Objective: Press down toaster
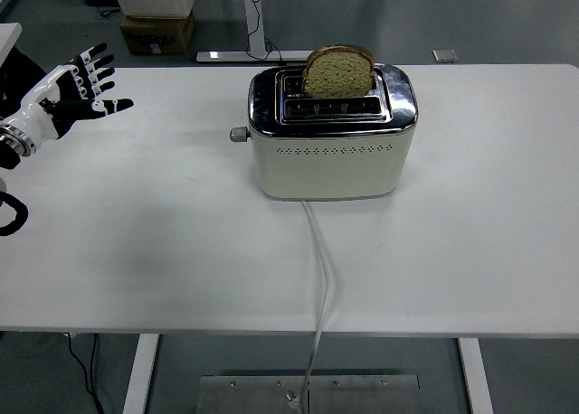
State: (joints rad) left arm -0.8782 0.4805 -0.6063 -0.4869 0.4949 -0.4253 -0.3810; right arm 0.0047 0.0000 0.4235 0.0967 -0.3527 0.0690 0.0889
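A cream toaster with a chrome top stands at the middle of the white table. A slice of bread sticks up out of its rear slot; the front slot is empty. The lever knob juts from the toaster's left end, in its raised position. My left hand hovers at the table's far left edge, fingers spread and holding nothing, well apart from the toaster. The right arm is out of the picture.
The toaster's white cord runs from its front down over the table's near edge. Behind the table a cardboard box and a desk leg stand on the floor.
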